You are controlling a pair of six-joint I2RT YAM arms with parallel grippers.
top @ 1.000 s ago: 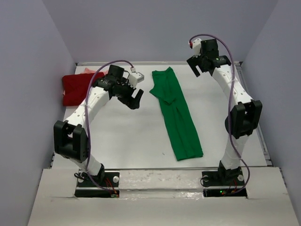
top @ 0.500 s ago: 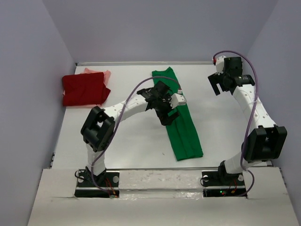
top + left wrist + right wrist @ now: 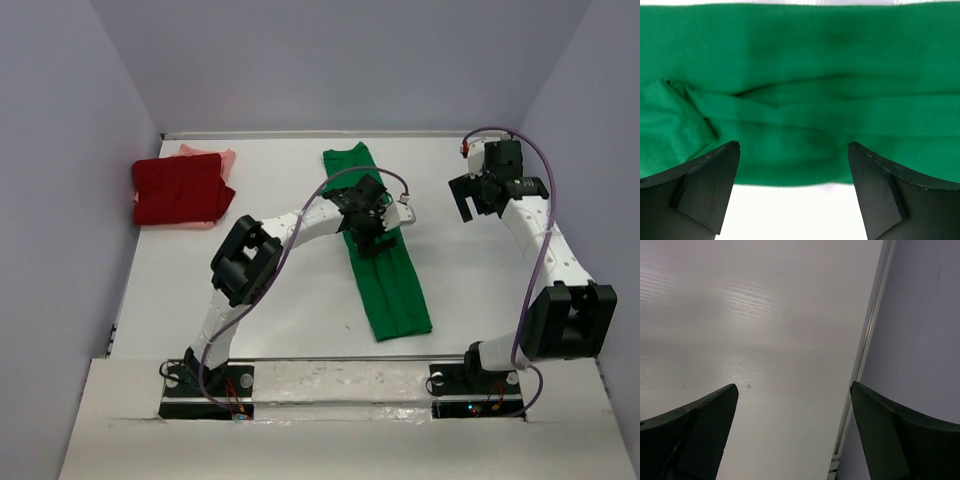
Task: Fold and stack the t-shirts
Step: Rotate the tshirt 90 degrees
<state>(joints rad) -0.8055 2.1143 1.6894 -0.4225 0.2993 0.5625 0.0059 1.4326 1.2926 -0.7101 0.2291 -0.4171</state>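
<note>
A bright green t-shirt lies folded into a long narrow strip down the middle of the table; it fills the left wrist view. My left gripper hovers over the strip's middle, open and empty, its fingertips at the strip's edge. A dark red t-shirt lies folded at the far left on top of a pale salmon-pink t-shirt. My right gripper is open and empty above bare table at the right, away from all shirts.
The table's right rim and the grey side wall are close to my right gripper. Walls enclose the table on the left, back and right.
My left arm has swung right from near the red shirt to over the green strip. My right arm has moved right and toward the near side, away from the green shirt's top.
</note>
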